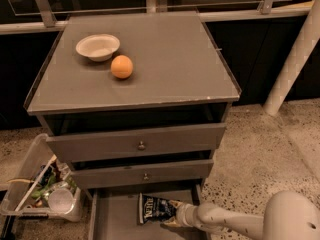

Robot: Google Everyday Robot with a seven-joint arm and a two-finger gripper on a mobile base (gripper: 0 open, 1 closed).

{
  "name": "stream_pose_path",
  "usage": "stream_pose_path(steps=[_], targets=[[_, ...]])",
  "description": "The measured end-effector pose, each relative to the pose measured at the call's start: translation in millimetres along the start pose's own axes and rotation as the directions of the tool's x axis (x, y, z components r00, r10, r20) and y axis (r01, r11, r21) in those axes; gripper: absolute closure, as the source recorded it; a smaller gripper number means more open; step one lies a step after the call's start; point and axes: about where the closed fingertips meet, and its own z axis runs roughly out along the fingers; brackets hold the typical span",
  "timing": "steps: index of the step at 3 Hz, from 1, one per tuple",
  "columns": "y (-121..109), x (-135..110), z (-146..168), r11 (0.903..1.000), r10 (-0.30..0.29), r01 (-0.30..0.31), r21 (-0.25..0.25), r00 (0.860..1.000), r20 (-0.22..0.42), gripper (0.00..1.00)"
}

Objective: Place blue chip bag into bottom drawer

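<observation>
The blue chip bag lies on the floor of the pulled-out bottom drawer, near its middle, with its white lettering facing up. My gripper reaches in from the lower right on its pale arm and sits at the bag's right end, touching it. The drawer's front part is cut off by the frame's lower edge.
The two upper drawers with round knobs are shut. A white bowl and an orange sit on the cabinet top. A clear bin of clutter stands on the floor at left. A white post rises at right.
</observation>
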Motion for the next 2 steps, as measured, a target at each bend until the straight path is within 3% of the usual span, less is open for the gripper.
stream_pose_path(steps=[1,2], targets=[[0.0,0.0,0.0,1.0000,0.000,0.000,0.000,1.000,0.000,0.00],[0.1,0.0,0.1,1.0000,0.000,0.000,0.000,1.000,0.000,0.00]])
